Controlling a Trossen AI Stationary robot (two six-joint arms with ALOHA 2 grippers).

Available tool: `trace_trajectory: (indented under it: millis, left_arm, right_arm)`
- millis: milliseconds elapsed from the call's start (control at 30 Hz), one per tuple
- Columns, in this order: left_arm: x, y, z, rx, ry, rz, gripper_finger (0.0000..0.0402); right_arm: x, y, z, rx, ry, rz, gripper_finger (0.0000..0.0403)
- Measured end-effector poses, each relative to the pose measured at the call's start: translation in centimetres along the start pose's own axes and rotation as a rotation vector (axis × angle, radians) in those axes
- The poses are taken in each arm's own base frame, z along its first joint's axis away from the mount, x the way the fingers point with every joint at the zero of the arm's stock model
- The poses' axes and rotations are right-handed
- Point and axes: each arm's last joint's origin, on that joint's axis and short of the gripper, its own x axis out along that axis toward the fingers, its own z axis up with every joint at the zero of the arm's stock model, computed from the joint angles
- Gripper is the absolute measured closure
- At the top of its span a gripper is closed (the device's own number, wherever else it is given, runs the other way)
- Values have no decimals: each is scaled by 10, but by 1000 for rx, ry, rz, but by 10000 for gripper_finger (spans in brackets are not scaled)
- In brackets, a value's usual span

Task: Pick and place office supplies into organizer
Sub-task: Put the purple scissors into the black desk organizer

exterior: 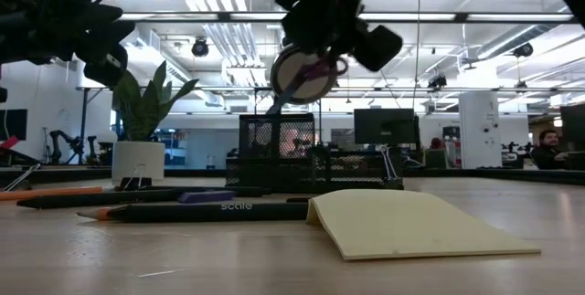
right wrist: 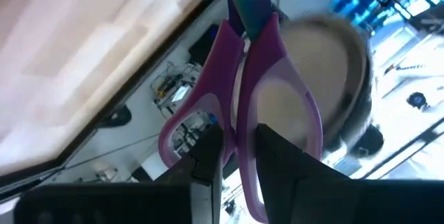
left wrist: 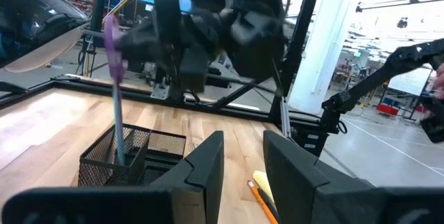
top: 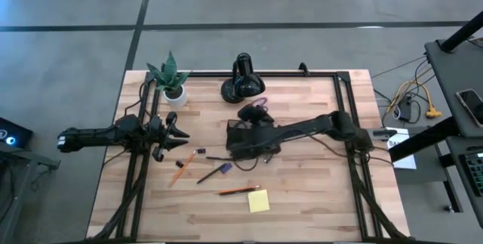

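Nearest you at the table's front edge lies the square yellow sticky-note pad (top: 258,201), flat on the wooden tabletop (top: 317,199) with its near corner slightly lifted in the low view. Just behind it you have a thin orange pencil (top: 238,190) lying almost level. Further in, a black pen with a purple tip (top: 215,173) lies on a slant, and to its left a second orange pencil (top: 179,171) (top: 189,158) lies beside small black binder clips.

Your left gripper (top: 179,134) waits off to the left of those items, above the table. Its fingers (left wrist: 208,165) stand apart with nothing between them, pointing toward the middle of the table.

Beyond the loose items sits the black wire-mesh rectangular organizer (top: 253,140), near the table's centre. Your right gripper (top: 259,117) hangs right over it, fingers pinched on the purple-handled scissors (right wrist: 243,106). The grip is at the handle loops, which the wrist view shows pressed between the two dark fingers. The blades point down into the mesh; from the left wrist view the tip looks to be inside a compartment, though you cannot tell whether it touches the bottom.

Farthest back stand the green potted plant in a white pot (top: 172,81) and the glossy black rounded lamp (top: 243,81).
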Motion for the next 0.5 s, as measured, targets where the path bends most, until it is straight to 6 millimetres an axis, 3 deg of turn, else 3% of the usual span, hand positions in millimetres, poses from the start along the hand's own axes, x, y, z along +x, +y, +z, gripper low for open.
trace_trajectory:
  millis: [200, 500]
  left_arm:
    - [0, 0, 0, 0, -1, 0, 316]
    - [0, 0, 1, 1, -7, -2, 316]
  right_arm:
    - [6, -3, 26, 20, 18, -35, 339]
    - [-20, 5, 38, 142, -42, -61, 288]
